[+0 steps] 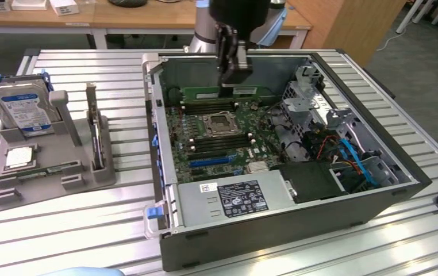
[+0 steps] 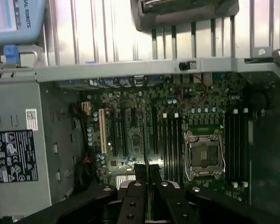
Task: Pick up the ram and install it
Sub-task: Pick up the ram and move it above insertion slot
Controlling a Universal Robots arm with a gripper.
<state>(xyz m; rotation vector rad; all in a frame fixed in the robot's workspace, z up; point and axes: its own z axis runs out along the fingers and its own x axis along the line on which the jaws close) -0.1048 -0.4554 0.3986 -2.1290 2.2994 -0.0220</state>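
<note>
While I watch on the exterior view, the gripper (image 1: 238,82) is down inside the open case (image 1: 280,236), jaws pinched shut on the ram (image 1: 201,90) near its middle. Stick is level, long edge down, over the far bank of memory slots (image 1: 211,106), just beyond the CPU socket (image 1: 219,122). Can't tell whether its bottom edge touches a slot or hangs just above. Parts holder (image 1: 88,175) sits on the exterior view's left with the hard drive (image 1: 23,106) and expansion card (image 1: 92,123) in it, well apart from the work.

Wrist view: 2 fingers (image 2: 139,179) nearly together, looking down at the motherboard (image 2: 130,126). Socket (image 2: 203,154) has slot banks on both sides. Ram is edge-on between the pads and hard to make out.

My read on seating it well:
- Keep the stick parallel to 1 slot, not straddling 2.
- Match notch to key, with the latches open.
- Keep pressure straight down and even on both ends. Any tilt and I'd expect 1 end to ride up or jam.
</note>
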